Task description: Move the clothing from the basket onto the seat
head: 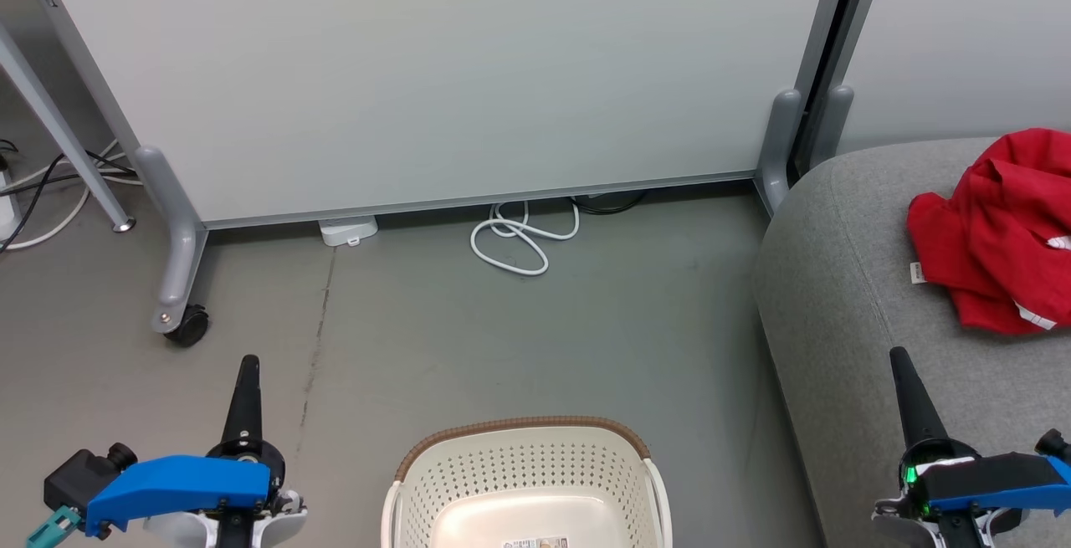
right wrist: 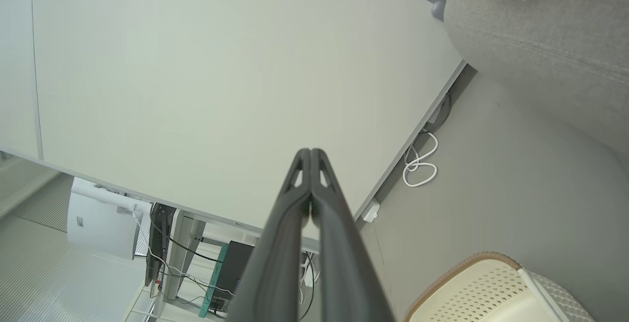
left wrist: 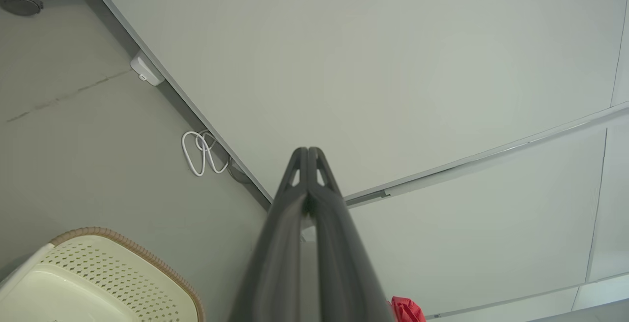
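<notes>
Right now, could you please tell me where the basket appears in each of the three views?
Head view: the basket is at the bottom centre, cut off by the lower edge.
Left wrist view: the basket is in the lower left corner.
Right wrist view: the basket is in the lower right corner.
Shared landmark: the looped white cable, lying beyond the basket in each view.

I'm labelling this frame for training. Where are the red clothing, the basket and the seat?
red clothing [head: 996, 230], head view, middle of the crumpled fabric.
basket [head: 523, 423], head view, its brown far rim.
seat [head: 837, 305], head view, bare grey upholstery left of the clothing.
</notes>
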